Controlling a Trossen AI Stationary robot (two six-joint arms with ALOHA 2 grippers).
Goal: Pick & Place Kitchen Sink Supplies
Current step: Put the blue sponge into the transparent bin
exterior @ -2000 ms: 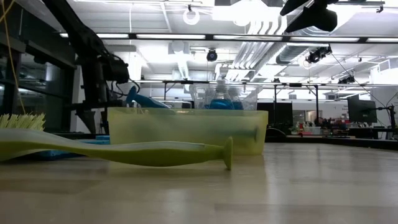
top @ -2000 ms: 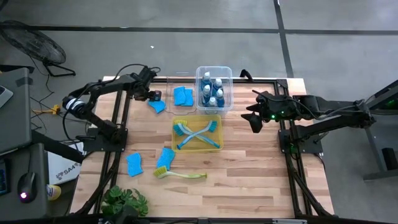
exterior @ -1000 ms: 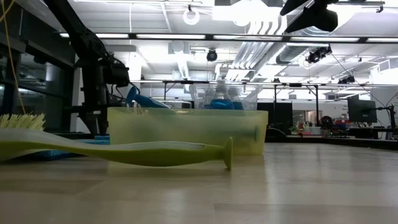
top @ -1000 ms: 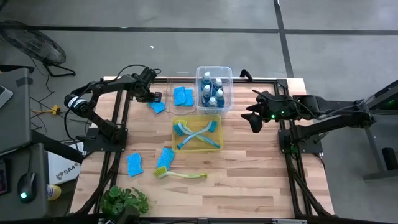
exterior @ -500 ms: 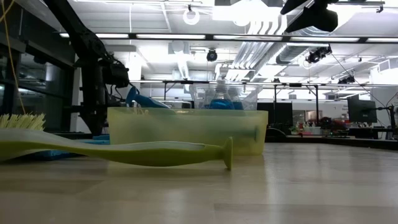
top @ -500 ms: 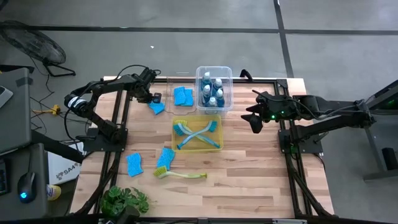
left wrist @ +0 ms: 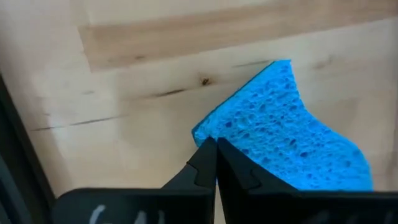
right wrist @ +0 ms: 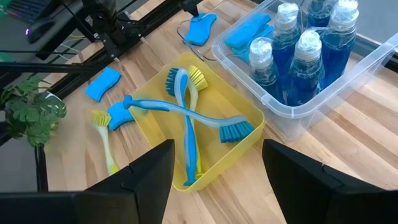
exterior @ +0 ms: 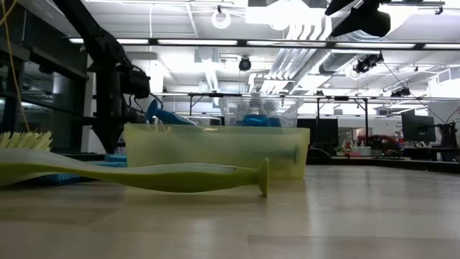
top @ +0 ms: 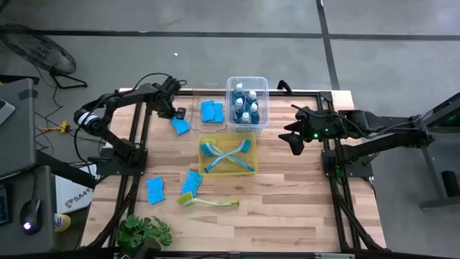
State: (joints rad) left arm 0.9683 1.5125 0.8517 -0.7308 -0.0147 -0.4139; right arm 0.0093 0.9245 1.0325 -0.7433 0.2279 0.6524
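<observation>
Low view, near to far: a yellow-green dish brush (exterior: 136,176) lies before the yellow bin (exterior: 215,150). At the table's far left, the left gripper (top: 177,115) has its fingers pinched together on 1 corner of a blue sponge (left wrist: 283,134) lying on the wood. To do this step well, lift straight up and confirm the thin corner hold before carrying. The sponge is porous, pinched in at the waist, bright blue. The right gripper (right wrist: 217,180) waits at the right, fingers apart.
</observation>
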